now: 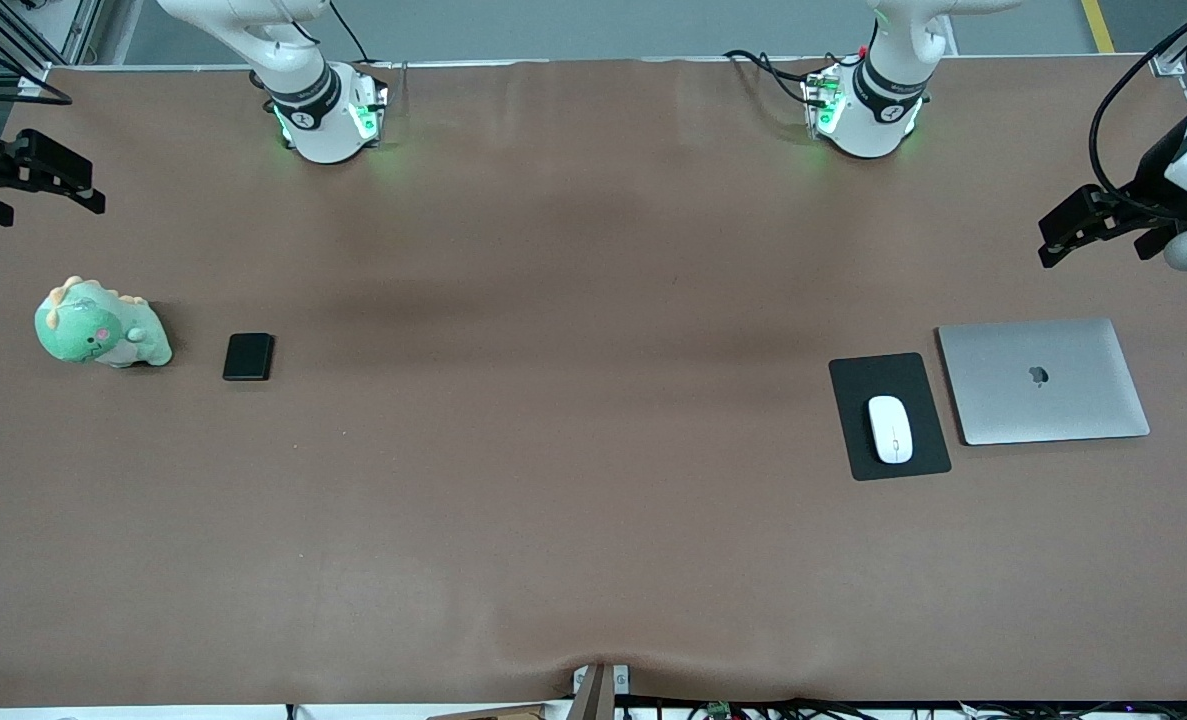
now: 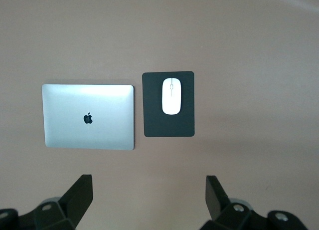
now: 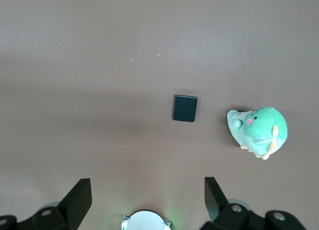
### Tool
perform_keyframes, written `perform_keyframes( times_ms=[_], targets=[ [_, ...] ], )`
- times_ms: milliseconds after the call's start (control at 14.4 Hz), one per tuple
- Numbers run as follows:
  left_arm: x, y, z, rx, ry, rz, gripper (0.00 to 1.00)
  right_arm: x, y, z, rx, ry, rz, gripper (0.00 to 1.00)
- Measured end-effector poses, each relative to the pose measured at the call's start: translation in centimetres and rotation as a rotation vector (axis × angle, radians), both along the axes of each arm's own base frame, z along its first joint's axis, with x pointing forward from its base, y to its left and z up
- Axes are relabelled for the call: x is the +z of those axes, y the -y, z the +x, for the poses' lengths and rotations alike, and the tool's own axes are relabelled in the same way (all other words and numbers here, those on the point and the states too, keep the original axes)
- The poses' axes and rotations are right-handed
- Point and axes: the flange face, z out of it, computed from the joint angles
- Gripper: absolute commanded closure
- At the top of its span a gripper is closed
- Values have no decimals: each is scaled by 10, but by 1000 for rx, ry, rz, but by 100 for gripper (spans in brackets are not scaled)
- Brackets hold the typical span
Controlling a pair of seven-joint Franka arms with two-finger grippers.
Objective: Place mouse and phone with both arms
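The white mouse [image 1: 890,429] lies on a black mouse pad [image 1: 858,385] toward the left arm's end of the table. It also shows in the left wrist view [image 2: 171,96]. The small black phone [image 1: 248,356] lies flat toward the right arm's end and shows in the right wrist view [image 3: 185,108]. My left gripper [image 1: 1058,240] hangs open and empty high over the table's end, above the laptop side; its own view shows it too [image 2: 148,195]. My right gripper [image 1: 53,195] hangs open and empty high over the other end [image 3: 147,197].
A closed silver laptop [image 1: 1043,380] lies beside the mouse pad, toward the table's end. A green dinosaur plush [image 1: 101,325] sits beside the phone, toward the other end. The brown table cover [image 1: 573,400] spans the middle. The right arm's base [image 3: 146,221] shows between its fingers.
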Motion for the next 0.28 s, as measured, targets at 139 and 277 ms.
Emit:
perform_keyframes(
  times_ms=[139,277],
  targets=[
    [-1,1,-1,0,-11,-2,0,0,0,0,-22,3,-2,0],
    [-1,2,-2,-1,-17,-13,0,0,0,0,-55,3,-5,0]
  ],
)
